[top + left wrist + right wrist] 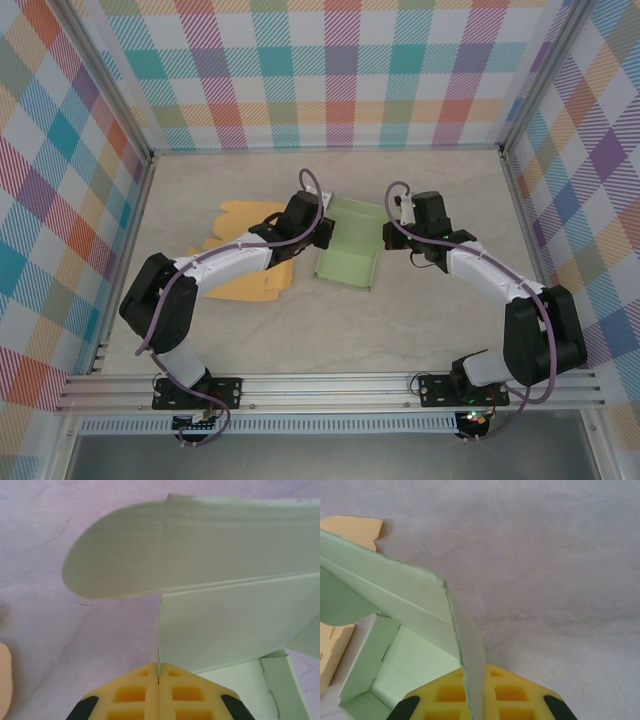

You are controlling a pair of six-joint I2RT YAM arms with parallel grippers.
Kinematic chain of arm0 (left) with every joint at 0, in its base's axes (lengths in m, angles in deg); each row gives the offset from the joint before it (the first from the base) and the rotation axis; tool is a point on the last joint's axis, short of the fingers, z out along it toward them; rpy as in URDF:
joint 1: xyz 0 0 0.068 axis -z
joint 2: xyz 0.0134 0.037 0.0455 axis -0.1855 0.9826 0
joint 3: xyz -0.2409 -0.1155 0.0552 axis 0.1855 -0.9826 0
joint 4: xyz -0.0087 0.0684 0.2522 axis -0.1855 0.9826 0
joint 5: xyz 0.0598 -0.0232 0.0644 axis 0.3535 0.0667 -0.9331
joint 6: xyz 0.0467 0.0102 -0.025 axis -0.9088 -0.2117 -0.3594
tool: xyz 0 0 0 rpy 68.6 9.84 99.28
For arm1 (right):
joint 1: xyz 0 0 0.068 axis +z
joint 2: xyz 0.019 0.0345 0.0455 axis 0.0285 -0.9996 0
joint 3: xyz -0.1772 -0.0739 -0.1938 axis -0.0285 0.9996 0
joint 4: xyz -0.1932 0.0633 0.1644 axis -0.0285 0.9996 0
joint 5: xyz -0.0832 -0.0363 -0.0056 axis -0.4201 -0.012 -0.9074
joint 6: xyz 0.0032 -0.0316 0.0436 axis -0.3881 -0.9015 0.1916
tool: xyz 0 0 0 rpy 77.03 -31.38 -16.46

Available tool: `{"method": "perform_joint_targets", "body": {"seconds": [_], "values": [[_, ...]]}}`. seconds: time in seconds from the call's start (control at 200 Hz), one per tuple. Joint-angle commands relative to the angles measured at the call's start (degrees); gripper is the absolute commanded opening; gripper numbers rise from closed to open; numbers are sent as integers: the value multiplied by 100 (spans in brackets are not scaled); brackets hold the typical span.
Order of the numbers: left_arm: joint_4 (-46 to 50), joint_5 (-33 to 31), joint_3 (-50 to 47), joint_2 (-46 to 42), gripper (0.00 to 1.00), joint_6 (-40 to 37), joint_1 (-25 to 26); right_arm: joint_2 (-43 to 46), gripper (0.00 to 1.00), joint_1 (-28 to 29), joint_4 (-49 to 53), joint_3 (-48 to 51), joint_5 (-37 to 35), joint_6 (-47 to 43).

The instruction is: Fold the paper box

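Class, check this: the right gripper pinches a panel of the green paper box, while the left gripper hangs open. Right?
No. The left gripper is shut too, pinching a panel of the green paper box, as the left wrist view shows. The right gripper does pinch one.

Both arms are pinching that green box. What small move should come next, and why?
Likely raise the two pinched panels toward upright, easing them inward. Both jaws are shut on opposite side panels of the green box; the right panel looks tilted, and the rounded flap is spread open.
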Motion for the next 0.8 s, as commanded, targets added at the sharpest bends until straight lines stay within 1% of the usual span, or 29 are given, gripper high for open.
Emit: {"method": "perform_joint_targets", "body": {"seconds": [0.0, 0.145, 0.275, 0.395, 0.475, 0.545, 0.695, 0.795], "values": [[-415, -422, -34, -181, 0, 612, 119, 105, 0, 225, -477, -111, -437, 211], [-573, -725, -78, -155, 0, 910, 154, -166, 0, 430, -646, -345, -1058, 183], [-662, -859, -21, -99, 0, 1084, 154, -579, 0, 484, -673, -805, -1490, 0], [-808, -996, -37, -33, 0, 1254, 154, -957, 0, 498, -669, -1242, -1621, -127], [-901, -1087, -108, 12, 0, 1357, 153, -1149, 4, 532, -667, -1410, -1599, -123], [-1027, -1098, -210, 27, 0, 1435, 153, -1233, 6, 596, -709, -1398, -1620, -89], [-1270, -1088, -499, -10, 0, 1584, 149, -1163, 7, 716, -1036, -1046, -1644, 115], [-1430, -1197, -693, -41, 0, 1690, 180, -1080, 7, 813, -1253, -788, -1731, 265]]}}
